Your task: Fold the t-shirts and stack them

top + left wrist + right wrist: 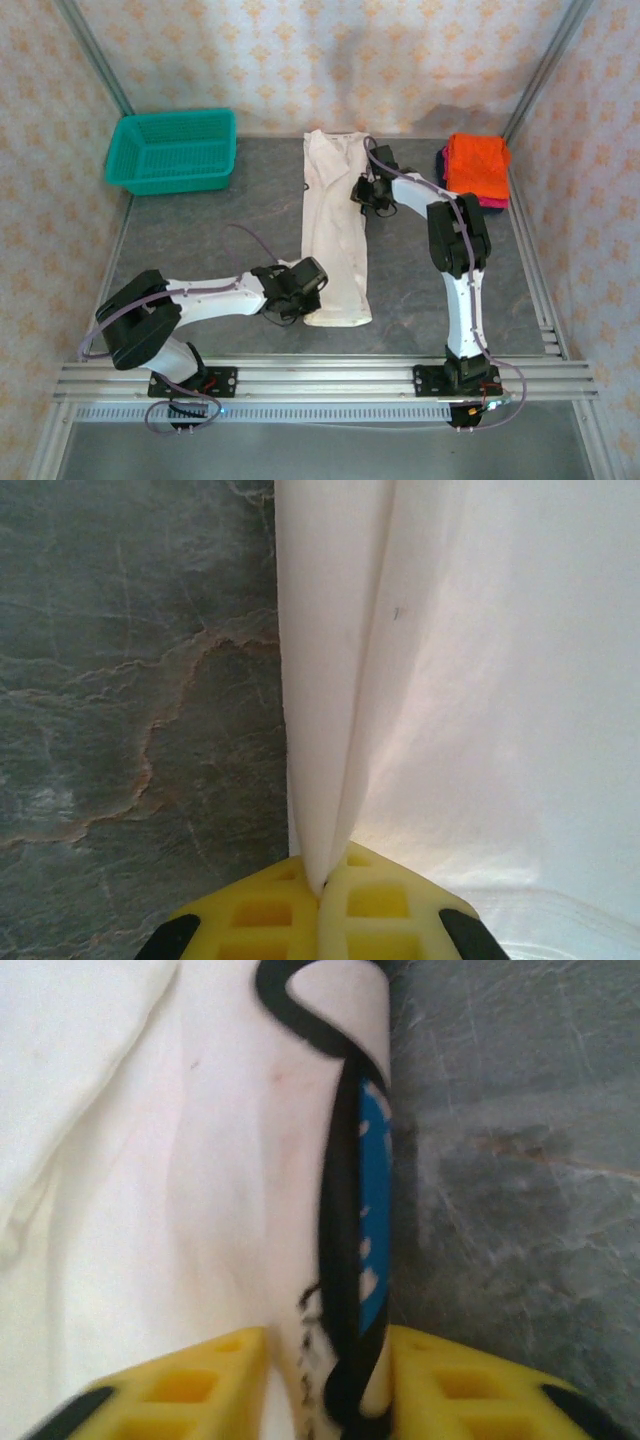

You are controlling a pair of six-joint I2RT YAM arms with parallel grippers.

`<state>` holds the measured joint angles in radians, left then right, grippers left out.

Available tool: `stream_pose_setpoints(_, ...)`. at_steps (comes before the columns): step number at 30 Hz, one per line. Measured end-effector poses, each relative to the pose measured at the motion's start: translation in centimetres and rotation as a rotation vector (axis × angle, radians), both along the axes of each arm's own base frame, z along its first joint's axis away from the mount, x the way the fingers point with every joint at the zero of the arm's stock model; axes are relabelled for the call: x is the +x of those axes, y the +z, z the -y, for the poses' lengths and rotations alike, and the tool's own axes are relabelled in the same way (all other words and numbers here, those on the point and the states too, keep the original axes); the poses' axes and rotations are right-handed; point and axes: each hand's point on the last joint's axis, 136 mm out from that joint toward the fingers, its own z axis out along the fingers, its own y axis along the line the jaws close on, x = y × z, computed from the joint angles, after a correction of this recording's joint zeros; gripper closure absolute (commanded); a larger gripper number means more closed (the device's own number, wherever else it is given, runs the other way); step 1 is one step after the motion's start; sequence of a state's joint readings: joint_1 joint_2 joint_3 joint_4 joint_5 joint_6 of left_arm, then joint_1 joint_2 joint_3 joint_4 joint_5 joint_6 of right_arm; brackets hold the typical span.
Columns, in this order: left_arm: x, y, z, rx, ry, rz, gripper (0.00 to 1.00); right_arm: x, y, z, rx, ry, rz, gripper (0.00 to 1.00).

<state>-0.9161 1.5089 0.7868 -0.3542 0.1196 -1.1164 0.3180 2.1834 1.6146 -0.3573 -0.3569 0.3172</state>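
Teal basket (pixel 172 150): far left corner of table (pixel 200 240). Left jaws: clenched on left edge of white t-shirt (pixel 335 230), close to its near end; yellow pads (pixel 270 915) pinch fold. White t-shirt: long narrow strip, mid table, running from far edge toward near edge. Right jaws: straddle shirt's right edge at printed fold; loose, opening. Orange shirt (pixel 476 165): tops folded stack, far right corner.
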Motion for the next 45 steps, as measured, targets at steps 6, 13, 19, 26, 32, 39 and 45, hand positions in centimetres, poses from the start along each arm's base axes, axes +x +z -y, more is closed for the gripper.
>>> stream_pose_setpoints(6, -0.3, -0.2, -0.2, -0.018, 0.001, 0.008, 1.00, -8.7, 5.3, 3.3, 0.004, -0.010, 0.054, 0.48)
stream_pose_setpoints(13, -0.9, -1.4, -0.7, -0.028, 0.009, -0.010, 0.90, -20.7, 9.1, 4.4, 0.071, 0.046, 0.129, 0.48)
stream_pose_setpoints(19, -1.7, -1.1, -1.4, -0.064, 0.037, -0.015, 0.42, -30.6, 4.6, 2.8, 0.108, 0.126, -0.033, 0.48)
stream_pose_setpoints(26, -2.6, 0.5, -1.5, -0.115, 0.051, -0.001, 0.38, -34.0, 2.5, 1.2, 0.144, 0.125, -0.136, 0.48)
stream_pose_setpoints(32, -4.8, 0.2, -0.6, -0.119, 0.024, -0.024, 0.27, -35.2, 1.3, -0.9, 0.179, 0.127, -0.190, 0.48)
stream_pose_setpoints(39, -5.9, -0.9, -1.3, -0.109, 0.044, -0.045, 0.38, -36.6, -0.5, -2.7, 0.195, 0.139, -0.243, 0.55)
stream_pose_setpoints(45, -5.7, -1.3, -1.4, -0.094, 0.049, -0.037, 0.52, -37.4, -1.5, -3.6, 0.227, 0.128, -0.272, 0.65)
